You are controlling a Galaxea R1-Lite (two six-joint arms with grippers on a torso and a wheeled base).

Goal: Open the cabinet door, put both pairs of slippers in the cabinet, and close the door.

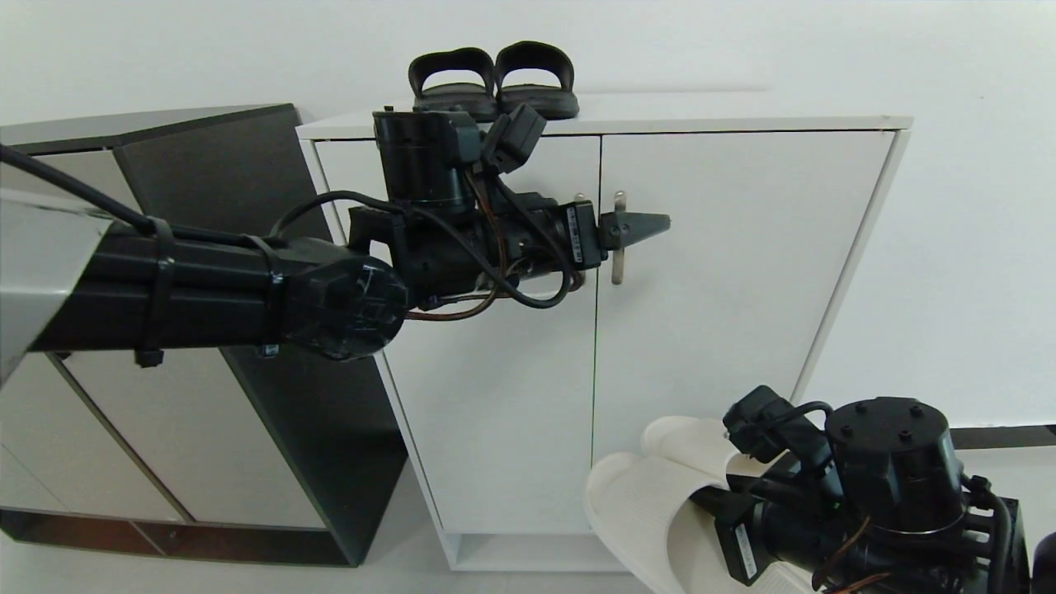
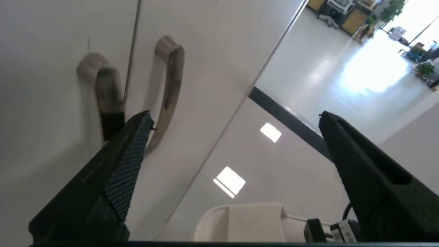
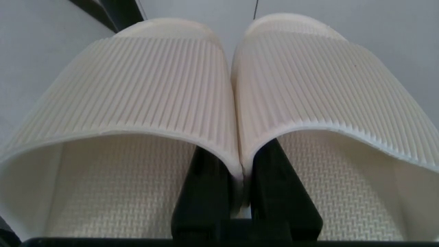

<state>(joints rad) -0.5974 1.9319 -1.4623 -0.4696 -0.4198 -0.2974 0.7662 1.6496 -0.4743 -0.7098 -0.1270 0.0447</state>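
The white cabinet (image 1: 701, 272) stands with both doors shut. A black pair of slippers (image 1: 493, 78) rests on its top. My left gripper (image 1: 648, 224) is open at the doors' seam, in front of the right door's metal handle (image 1: 618, 264). In the left wrist view that handle (image 2: 168, 86) lies close to one fingertip (image 2: 140, 130), with the left door's handle (image 2: 103, 89) beside it. Low at the right, my right gripper (image 3: 236, 199) is shut on the white pair of slippers (image 1: 660, 495), pinching their touching inner edges (image 3: 233, 103).
A dark cabinet with light-grey fronts (image 1: 206, 396) stands at an angle against the white cabinet's left side. A white wall (image 1: 949, 247) with a black baseboard (image 1: 1002, 436) runs behind. Open floor (image 2: 329, 75) lies to the right of the cabinet.
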